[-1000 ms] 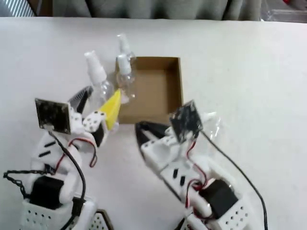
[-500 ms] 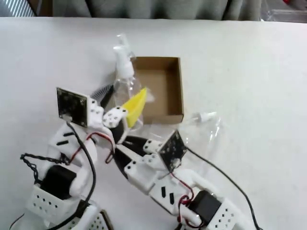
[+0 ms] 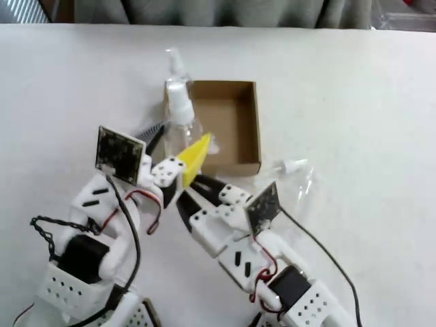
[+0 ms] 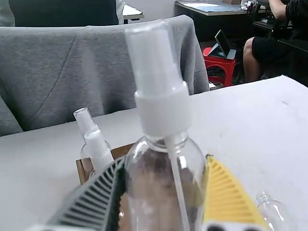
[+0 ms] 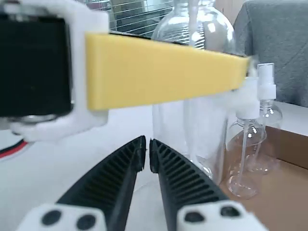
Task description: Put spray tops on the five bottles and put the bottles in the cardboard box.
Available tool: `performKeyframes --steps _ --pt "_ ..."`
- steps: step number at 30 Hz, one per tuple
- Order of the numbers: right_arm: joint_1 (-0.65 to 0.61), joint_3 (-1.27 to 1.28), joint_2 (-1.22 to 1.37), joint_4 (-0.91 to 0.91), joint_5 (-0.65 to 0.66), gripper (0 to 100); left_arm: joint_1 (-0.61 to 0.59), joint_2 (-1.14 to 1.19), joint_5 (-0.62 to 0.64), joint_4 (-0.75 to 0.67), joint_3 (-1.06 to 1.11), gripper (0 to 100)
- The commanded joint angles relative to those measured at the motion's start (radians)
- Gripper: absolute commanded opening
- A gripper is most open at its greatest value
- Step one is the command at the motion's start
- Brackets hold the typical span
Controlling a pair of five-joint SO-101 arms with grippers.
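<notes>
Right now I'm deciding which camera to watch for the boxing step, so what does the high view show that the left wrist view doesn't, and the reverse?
The high view adds the whole outline of the cardboard box, a loose spray top on the table right of the box, and the right gripper on the near side of the box. The left wrist view adds the tube running down inside the held bottle. Both show the left gripper clamped on that bottle, with another capped bottle beyond it.
</notes>
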Motion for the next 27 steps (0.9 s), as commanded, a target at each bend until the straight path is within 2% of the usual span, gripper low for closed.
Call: performKeyframes --steps 1,8,13,17,23,27 --pt "0.045 -0.005 -0.007 -0.024 -0.003 1.5 0.013 -0.005 -0.012 0.011 -0.066 2" --pt "0.07 0.008 -0.007 -0.018 0.005 1.5 0.005 -0.179 -0.012 0.061 -0.058 2" --pt "-0.001 0.011 -0.016 0.068 0.009 1.5 -0.054 -0.128 -0.012 0.048 -0.061 2" --pt "-0.01 0.011 -0.018 0.2 0.117 1.5 -0.127 -0.058 -0.012 -0.031 -0.057 2" --pt "0.214 0.018 -0.018 0.375 0.146 1.5 -0.173 0.084 -0.012 -0.13 -0.055 2" --pt "0.4 0.023 -0.018 0.449 0.153 1.5 -0.182 0.177 -0.012 -0.27 -0.017 2"
